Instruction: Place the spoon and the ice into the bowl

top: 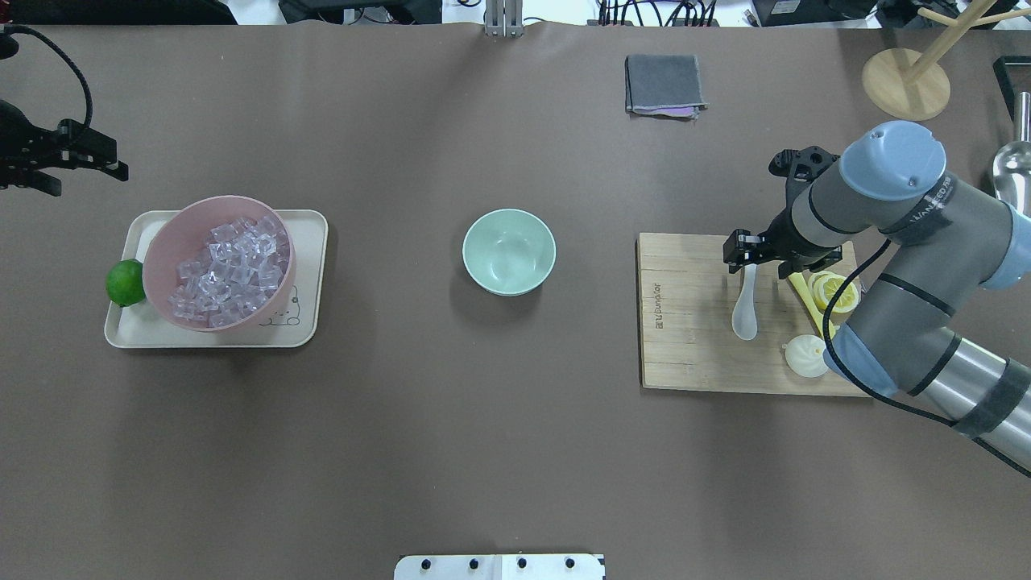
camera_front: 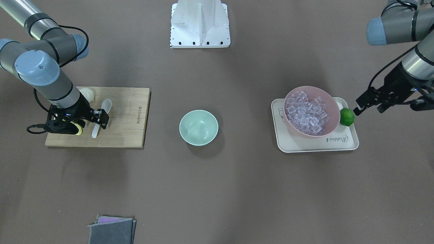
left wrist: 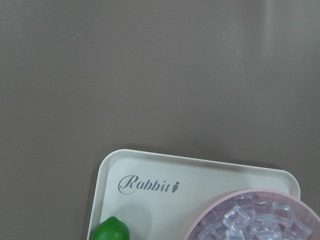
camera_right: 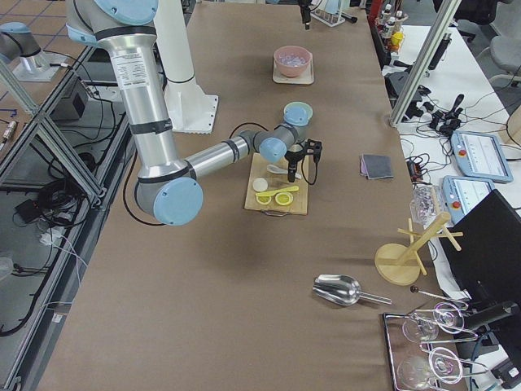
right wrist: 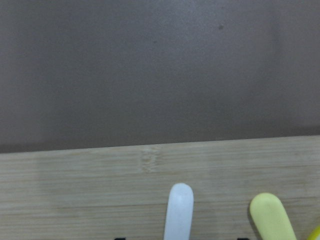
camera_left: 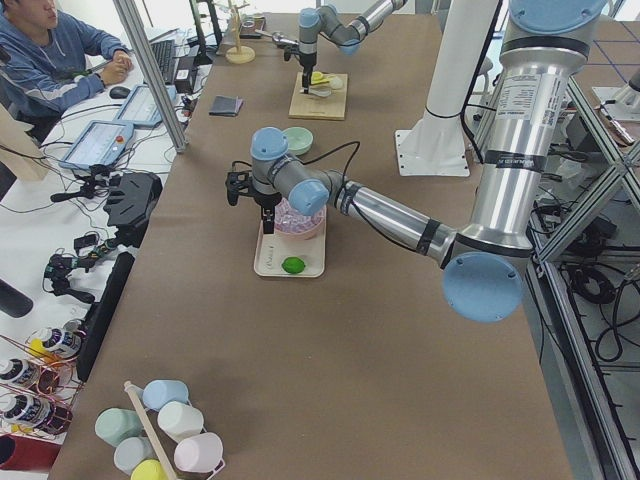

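The white spoon (top: 744, 316) lies on the wooden cutting board (top: 693, 338), scoop toward the robot. My right gripper (top: 755, 262) is open and low over the spoon's handle, one finger on each side; the handle tip (right wrist: 180, 205) shows in the right wrist view. The mint-green bowl (top: 509, 251) stands empty at the table's middle. The ice (top: 229, 262) fills a pink bowl (top: 165, 242) on a cream tray (top: 310, 242). My left gripper (top: 117, 161) is open and empty, hovering beyond the tray's far left corner.
A lime (top: 125, 282) sits on the tray beside the pink bowl. A yellow knife (right wrist: 272, 217), a lemon half (top: 834, 290) and a white bun (top: 805, 356) share the board. A grey cloth (top: 662, 84), a wooden stand (top: 906, 80) and a metal scoop (top: 1015, 169) lie at the far side.
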